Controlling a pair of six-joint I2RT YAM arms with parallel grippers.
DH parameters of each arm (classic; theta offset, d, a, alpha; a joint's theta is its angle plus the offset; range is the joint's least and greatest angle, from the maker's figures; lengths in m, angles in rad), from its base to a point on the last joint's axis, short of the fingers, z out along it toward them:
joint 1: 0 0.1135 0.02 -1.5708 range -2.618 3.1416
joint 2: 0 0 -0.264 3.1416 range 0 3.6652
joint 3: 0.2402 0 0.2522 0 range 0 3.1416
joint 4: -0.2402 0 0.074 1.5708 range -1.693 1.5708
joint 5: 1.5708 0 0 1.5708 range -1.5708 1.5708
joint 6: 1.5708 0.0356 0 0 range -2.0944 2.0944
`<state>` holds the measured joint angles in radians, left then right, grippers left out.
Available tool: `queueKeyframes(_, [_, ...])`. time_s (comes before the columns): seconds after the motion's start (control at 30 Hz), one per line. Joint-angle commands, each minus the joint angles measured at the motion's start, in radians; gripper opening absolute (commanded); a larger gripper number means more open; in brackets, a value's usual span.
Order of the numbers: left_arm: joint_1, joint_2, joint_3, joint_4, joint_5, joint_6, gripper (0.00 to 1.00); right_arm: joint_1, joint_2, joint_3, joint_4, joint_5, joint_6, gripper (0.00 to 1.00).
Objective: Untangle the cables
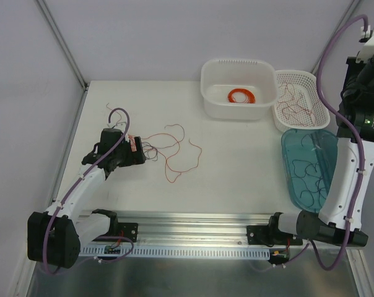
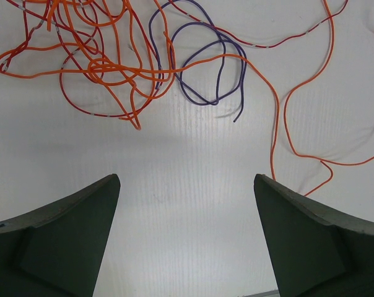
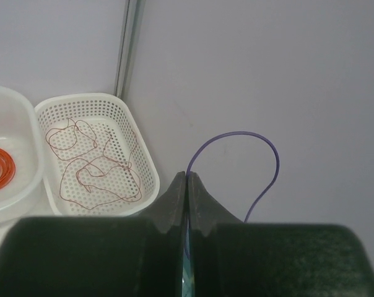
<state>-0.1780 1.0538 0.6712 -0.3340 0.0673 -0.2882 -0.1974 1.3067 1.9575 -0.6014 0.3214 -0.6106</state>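
Observation:
The cables [image 1: 173, 154] lie loose on the white table left of centre, as thin orange and red loops with a denser tangle [image 1: 151, 150] at their left end. In the left wrist view the orange tangle [image 2: 106, 62] and a purple strand [image 2: 202, 68] lie just ahead of the fingers. My left gripper [image 1: 136, 148] [image 2: 186, 185] is open and low over bare table, with nothing between its fingers. My right gripper [image 1: 354, 96] [image 3: 187, 176] is raised at the far right, shut on a thin purple cable [image 3: 261, 145] that arches up from its tips.
At the back stands a white tub [image 1: 236, 64] holding a wound orange ring coil [image 1: 242, 96]. Beside it is a white perforated basket [image 1: 298, 74] with red wires. Under the right arm, a blue tray [image 1: 326, 139] holds dark wires. Short strands [image 1: 113, 109] lie at the far left.

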Motion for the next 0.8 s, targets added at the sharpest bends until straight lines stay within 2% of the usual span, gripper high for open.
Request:
queueKeyframes(0.0, [-0.008,0.005,-0.012,0.023,-0.003,0.017,0.91,-0.026,-0.041,-0.136,0.078,-0.018,0.084,0.01])
queueKeyframes(0.2, [-0.009,0.011,-0.013,0.021,0.002,0.015,0.91,-0.054,-0.118,-0.415,0.132,-0.064,0.25,0.01])
queueKeyframes(0.33, [-0.008,0.008,-0.018,0.021,0.003,0.012,0.91,-0.076,-0.172,-0.668,0.199,-0.068,0.394,0.01])
queueKeyframes(0.57, [-0.008,0.018,-0.021,0.021,0.0,0.009,0.91,-0.143,-0.193,-0.912,0.252,-0.099,0.704,0.01])
queueKeyframes(0.77, [-0.008,0.018,-0.022,0.023,-0.006,0.009,0.91,-0.31,-0.104,-1.037,0.253,-0.223,0.952,0.01])
